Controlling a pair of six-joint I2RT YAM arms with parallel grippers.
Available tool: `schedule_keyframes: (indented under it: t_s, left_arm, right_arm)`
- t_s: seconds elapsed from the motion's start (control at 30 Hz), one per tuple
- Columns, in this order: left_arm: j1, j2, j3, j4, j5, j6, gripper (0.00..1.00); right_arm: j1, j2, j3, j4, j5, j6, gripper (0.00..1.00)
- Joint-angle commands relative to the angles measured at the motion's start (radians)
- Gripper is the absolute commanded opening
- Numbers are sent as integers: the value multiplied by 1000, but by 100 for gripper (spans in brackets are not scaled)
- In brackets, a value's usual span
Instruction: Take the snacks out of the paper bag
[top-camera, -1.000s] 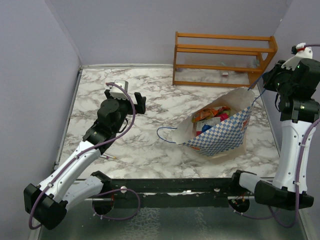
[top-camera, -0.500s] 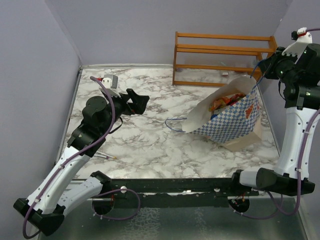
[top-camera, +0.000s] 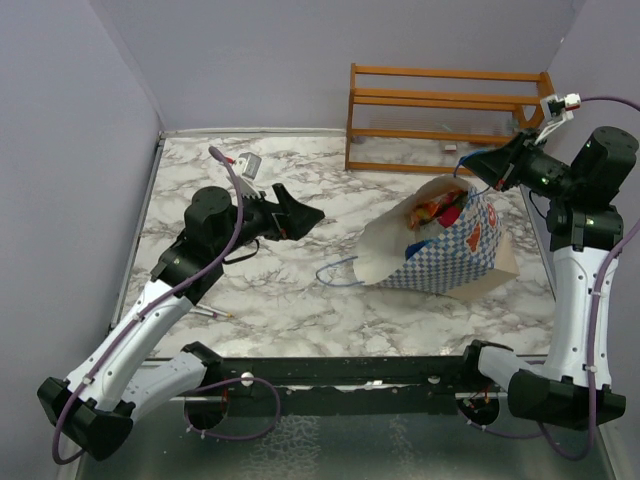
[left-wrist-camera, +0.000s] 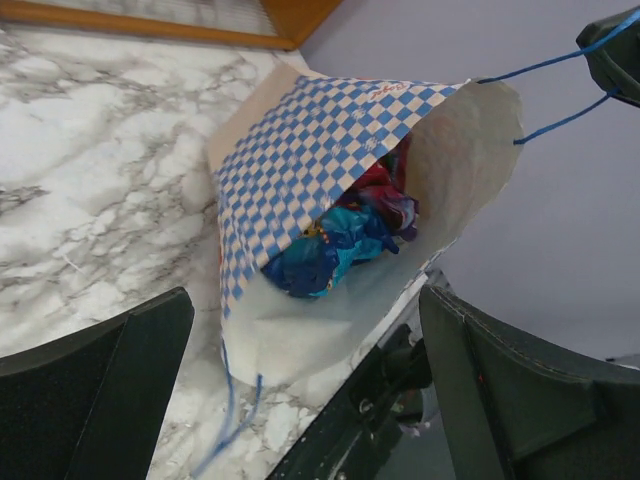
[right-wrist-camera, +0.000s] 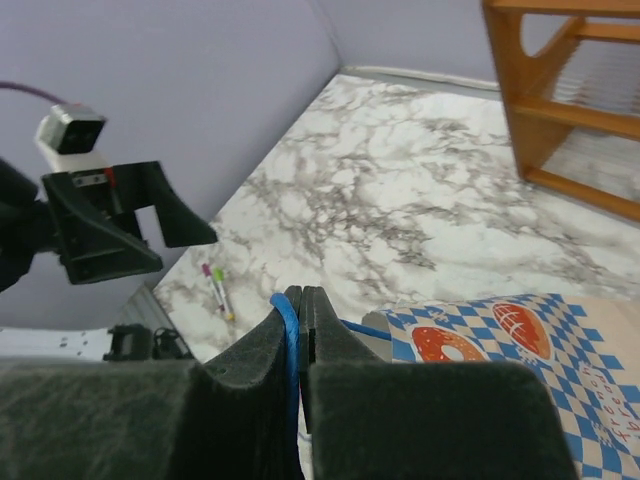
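While my right gripper (right-wrist-camera: 300, 300) clamps the blue cord (right-wrist-camera: 287, 340) of the flimsy chequered paper bag (top-camera: 440, 258), my spread left gripper (left-wrist-camera: 310, 390) should pinch the light, slippery glossy packets (left-wrist-camera: 340, 245) edgewise.

Your top view sits above and behind the arm bases, looking down and forward over the whole tabletop (top-camera: 290, 290) to its far edge. Your left wrist view faces right, close on the open mouth of the paper bag (left-wrist-camera: 300, 170). Your right wrist view looks past the right gripper (right-wrist-camera: 298, 300) toward the tabletop's left edge, catching the left gripper (right-wrist-camera: 178, 250). All three share the bag.
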Motion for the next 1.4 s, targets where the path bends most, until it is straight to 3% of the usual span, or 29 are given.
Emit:
schedule_keyframes:
  t_s: [0.0,0.17,0.33,0.47,0.63,0.77,1.0,1.23,1.37]
  left_arm:
    - [-15,8,-48,179,147,-98,99]
    - [-122,-11,-61,236,96,-72,99]
    - [-323,-19,-79,243,-70,-17,89]
    - [-459,4,-81,228,-209,28,89]
    - [-479,50,-55,159,-306,33,88]
    - [-479,36,-50,140,-327,43,93]
    - [-540,127,45,169,-235,42,93]
    - [-768,263,163,124,-447,121,70]
    - [-817,370,248,24,-565,156,54]
  right_arm:
    - [58,-22,82,33,-162,65,1]
    - [66,-36,102,-57,-81,2,1]
    - [66,-26,84,-53,-52,42,1]
    - [66,-22,103,-51,4,45,1]
    - [66,-27,167,-154,312,-12,1]
    - [66,-55,170,-177,562,-37,1]
    - [66,-89,134,-158,580,-6,1]
    - [67,-128,100,-130,542,-14,2]
    - [66,-147,94,-100,498,-7,3]
